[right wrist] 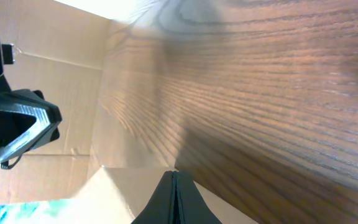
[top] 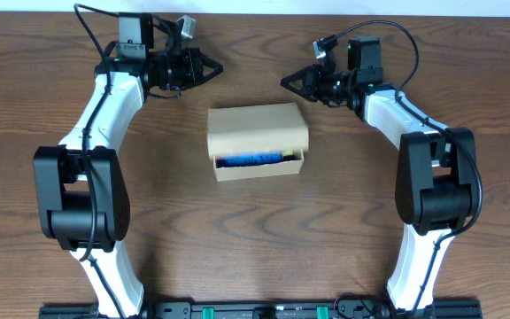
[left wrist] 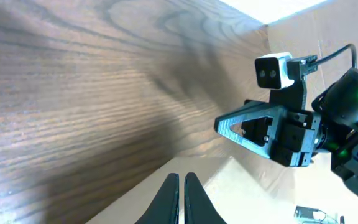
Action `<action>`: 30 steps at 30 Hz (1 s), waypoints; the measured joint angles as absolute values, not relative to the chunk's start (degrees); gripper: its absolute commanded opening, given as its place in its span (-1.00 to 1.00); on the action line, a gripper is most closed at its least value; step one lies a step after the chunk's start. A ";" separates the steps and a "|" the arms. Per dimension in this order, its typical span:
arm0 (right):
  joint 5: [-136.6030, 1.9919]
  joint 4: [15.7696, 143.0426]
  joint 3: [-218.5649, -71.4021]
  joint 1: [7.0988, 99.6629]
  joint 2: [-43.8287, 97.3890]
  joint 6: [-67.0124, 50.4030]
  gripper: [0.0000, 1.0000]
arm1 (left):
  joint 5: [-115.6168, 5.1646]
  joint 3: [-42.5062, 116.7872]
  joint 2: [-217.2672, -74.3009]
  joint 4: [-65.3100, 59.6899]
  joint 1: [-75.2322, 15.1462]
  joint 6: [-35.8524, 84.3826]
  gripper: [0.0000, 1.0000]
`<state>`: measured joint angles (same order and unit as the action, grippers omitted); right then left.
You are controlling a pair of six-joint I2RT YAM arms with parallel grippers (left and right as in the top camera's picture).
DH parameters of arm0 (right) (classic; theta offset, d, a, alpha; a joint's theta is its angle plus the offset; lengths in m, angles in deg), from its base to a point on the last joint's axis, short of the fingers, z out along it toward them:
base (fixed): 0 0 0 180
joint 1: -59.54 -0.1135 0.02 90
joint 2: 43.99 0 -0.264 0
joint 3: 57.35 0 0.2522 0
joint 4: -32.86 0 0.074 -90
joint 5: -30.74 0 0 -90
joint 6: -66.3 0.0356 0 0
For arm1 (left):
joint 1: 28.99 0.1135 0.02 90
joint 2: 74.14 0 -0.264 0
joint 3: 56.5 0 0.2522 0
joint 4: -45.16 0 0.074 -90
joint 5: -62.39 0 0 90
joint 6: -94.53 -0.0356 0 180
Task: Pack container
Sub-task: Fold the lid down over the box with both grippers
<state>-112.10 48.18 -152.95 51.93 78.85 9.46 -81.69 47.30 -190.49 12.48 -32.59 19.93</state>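
Observation:
The tan cardboard container (top: 257,140) lies in the middle of the table, its flap lid folded over most of the top. A blue item (top: 253,159) shows through the gap at its front edge. My left gripper (top: 211,66) is shut and empty, hovering behind the container's left end; in the left wrist view (left wrist: 182,179) its tips sit over the container (left wrist: 241,193). My right gripper (top: 289,81) is shut and empty, behind the container's right end; in the right wrist view (right wrist: 174,176) its tips sit over the container (right wrist: 117,193).
The wooden table (top: 414,44) surrounds the container. The two grippers face each other across a gap above the container's back edge. Cardboard walls stand at the table's left and right ends.

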 measured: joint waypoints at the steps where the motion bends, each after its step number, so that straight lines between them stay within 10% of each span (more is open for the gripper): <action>1: -112.25 48.64 -152.95 51.93 78.79 9.05 -0.97 | -81.69 47.30 -190.49 11.95 -32.59 19.64 -0.89; 16: -98.07 88.03 -152.75 49.68 58.61 -12.46 -0.97 | -77.74 47.46 -181.09 -22.10 -33.57 -1.45 -0.88; 30: -90.94 87.79 -142.37 44.47 57.00 -17.86 -0.97 | -74.33 35.81 -178.08 -23.26 -40.46 -10.52 -0.88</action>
<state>-90.94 87.79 -142.37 44.47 57.00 -17.86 -74.33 35.81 -178.08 -23.26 -40.46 -10.52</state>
